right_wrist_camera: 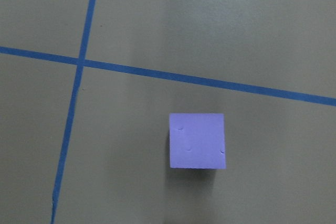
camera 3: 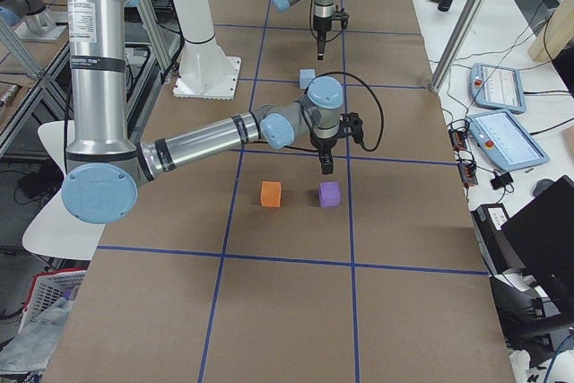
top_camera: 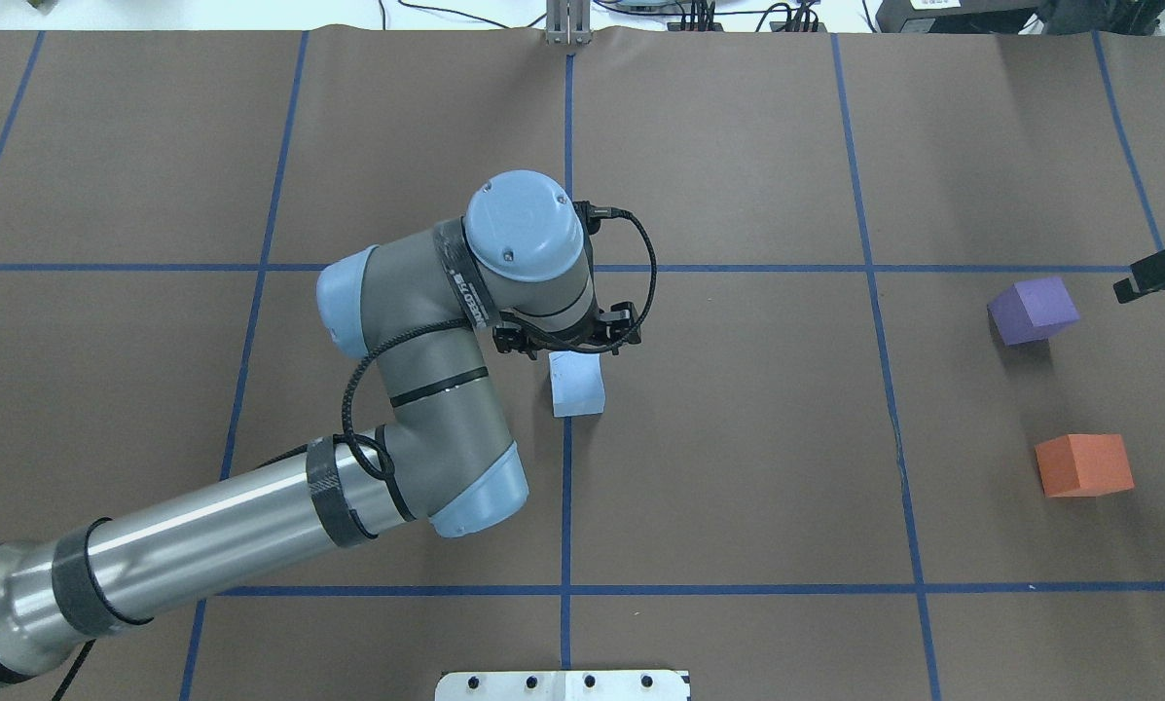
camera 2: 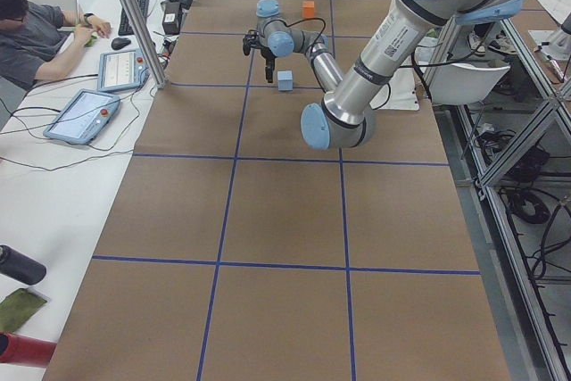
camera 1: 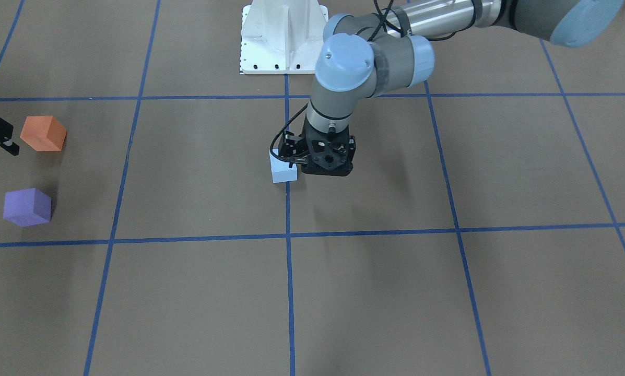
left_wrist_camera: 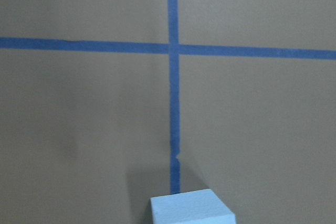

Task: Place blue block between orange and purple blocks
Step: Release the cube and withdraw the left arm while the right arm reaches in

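At the desk's (top_camera: 738, 487) centre the blue block (top_camera: 576, 384) rests ungrasped at six o'clock of the left gripper (top_camera: 567, 343), finger spread indiscernible, leaving pickup and carry toward three o'clock, between orange block (top_camera: 1083, 464) and purple block (top_camera: 1033, 310).

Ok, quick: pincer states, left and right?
Left pincer: open or closed cannot be told; the blue block sits beside it, apparently not gripped.
Right pincer: cannot be told; nothing visibly held.

bright, even overhead light throws soft short shadows beside the blocks; wrist views look slightly soft, without glare
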